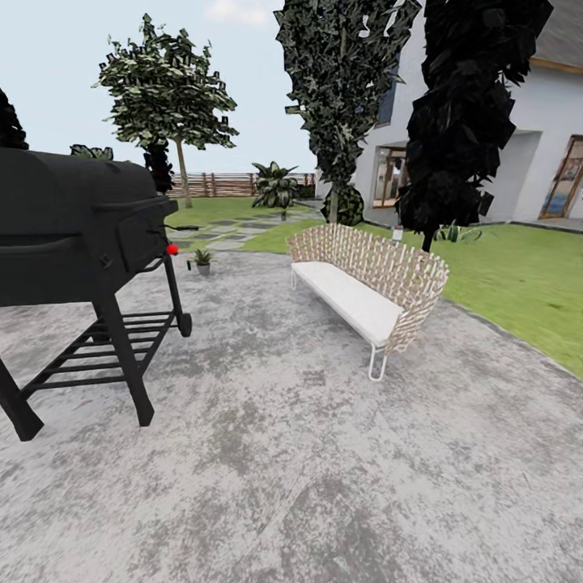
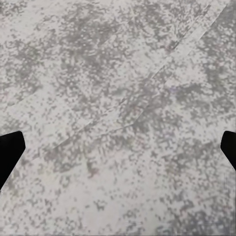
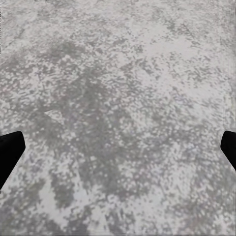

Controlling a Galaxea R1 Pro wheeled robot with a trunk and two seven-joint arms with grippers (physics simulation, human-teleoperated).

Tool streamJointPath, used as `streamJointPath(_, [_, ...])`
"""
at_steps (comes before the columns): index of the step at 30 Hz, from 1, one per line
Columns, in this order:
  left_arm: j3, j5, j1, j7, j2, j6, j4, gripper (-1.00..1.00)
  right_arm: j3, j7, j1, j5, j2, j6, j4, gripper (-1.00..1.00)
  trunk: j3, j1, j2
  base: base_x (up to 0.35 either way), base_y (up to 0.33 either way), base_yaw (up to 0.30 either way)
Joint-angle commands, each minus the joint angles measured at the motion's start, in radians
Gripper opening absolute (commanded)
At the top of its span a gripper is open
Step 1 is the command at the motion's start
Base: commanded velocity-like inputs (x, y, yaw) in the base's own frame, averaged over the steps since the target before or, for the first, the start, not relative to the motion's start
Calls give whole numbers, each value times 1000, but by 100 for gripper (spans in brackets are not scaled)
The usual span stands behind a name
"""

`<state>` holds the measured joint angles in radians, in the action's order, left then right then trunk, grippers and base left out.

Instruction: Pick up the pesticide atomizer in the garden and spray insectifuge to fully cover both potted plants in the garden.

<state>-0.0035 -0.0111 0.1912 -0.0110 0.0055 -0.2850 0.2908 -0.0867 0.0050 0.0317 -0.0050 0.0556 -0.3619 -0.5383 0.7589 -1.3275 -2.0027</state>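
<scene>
While the robot stands on the paved circle, both jaws are spread wide, holding nothing. One potted plant sits beyond the grill. Atomizer unlocated; pickup and spraying outstanding.

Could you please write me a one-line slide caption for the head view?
Grey mottled paved circle with a black barbecue grill, a wicker bench and a small potted plant beyond.

Grill stands left on the paving, bench right of it, small potted plant between them farther back, lawn beyond the bench.
</scene>
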Motion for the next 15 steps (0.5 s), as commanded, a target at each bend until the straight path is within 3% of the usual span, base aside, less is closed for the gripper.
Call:
streamJointPath(1, [0, -1, 1, -1, 0, -3, -1, 100, -1, 1, 1, 0, 0, -3, 0, 100, 2, 0, 0, 274, 0, -4])
streamJointPath(15, [0, 0, 1, -1, 16, -4, -1, 100, 2, -1, 1, 2, -1, -3, 1, 100, 3, 0, 0, 331, 0, 0])
